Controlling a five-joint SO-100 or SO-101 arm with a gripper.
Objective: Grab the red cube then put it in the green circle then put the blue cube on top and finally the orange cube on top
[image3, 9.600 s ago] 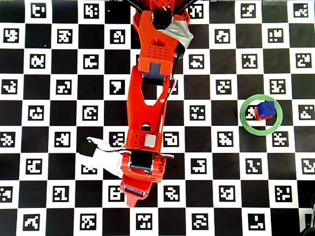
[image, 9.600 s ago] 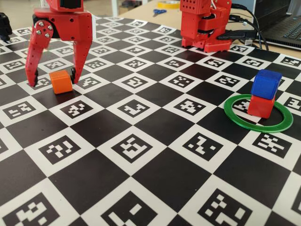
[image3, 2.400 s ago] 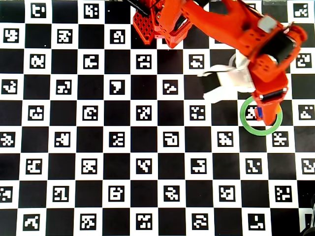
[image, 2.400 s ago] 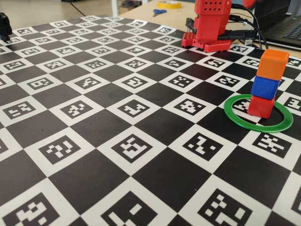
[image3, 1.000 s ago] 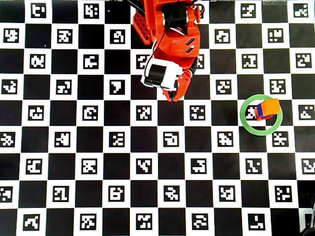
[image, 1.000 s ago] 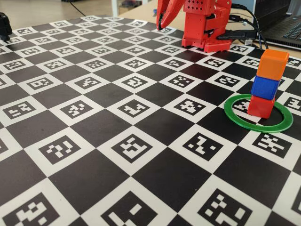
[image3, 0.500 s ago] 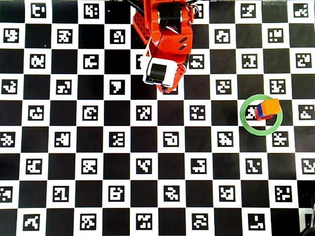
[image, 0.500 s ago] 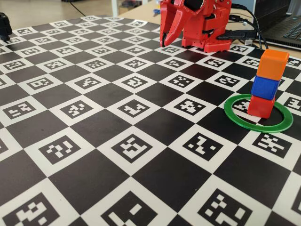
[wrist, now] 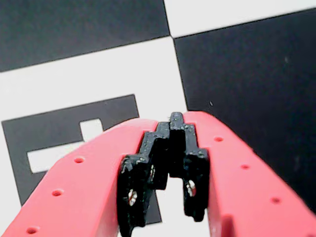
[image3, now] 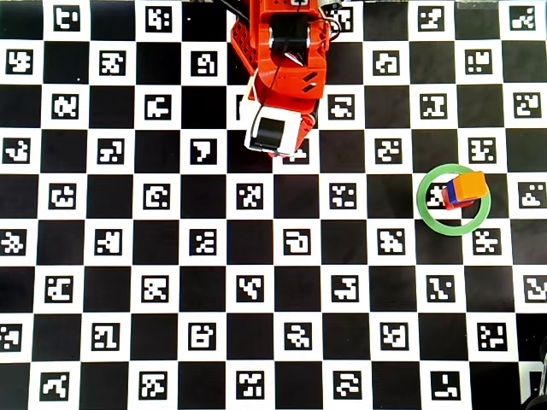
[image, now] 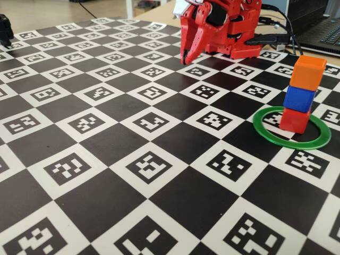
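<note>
Three stacked cubes (image: 300, 95) far from hand (image: 184, 60)

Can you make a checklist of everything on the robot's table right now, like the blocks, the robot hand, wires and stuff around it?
Surface: black-and-white checkered mat printed with square code markers, flat.
Job's things: red cube inside the green circle; blue cube on it; orange cube on top.
Clutter: nothing seen on the mat.
Grippers: gripper empty, fingers shut, folded back near the arm's base.
Cables: black cables behind the base.
Surroundings: scissors, yellow tape roll, laptop.
</note>
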